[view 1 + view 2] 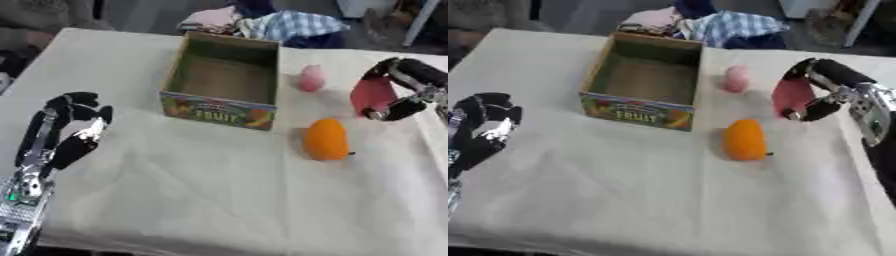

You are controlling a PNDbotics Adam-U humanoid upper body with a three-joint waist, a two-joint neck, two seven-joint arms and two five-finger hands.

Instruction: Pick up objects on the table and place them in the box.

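1. Orange oval fruit (325,139), smooth-skinned with a small dark stem at its lower right end, lies on its side on the white cloth-covered table (219,200), right of centre and nearest the robot of the loose objects. Nothing touches it.
2. Left hand (74,127), black with silver parts, shows at the left edge at about the same depth as the fruit. Its fingers are raised and lightly bent, apart from one another, holding nothing and well clear of every object.
3. Open cardboard box (223,111) stands upright just left of the orange fruit and slightly farther back. Its printed front panel shows coloured fruit pictures and the word "FRUIT". The brown inside floor is visible, with no item seen on it.
4. Right hand (398,90) enters from the right edge, beyond and to the right of the orange fruit. Its black fingers and thumb are curled round a rounded red object (372,96), above the cloth. What the red object is cannot be told.
5. Pale pink rounded object (311,78) rests on the cloth just beside the box's right wall, left of the right hand and apart from it.
6. Heap of folded cloth (280,22), checked blue and pink, lies beyond the table's far edge behind the box.
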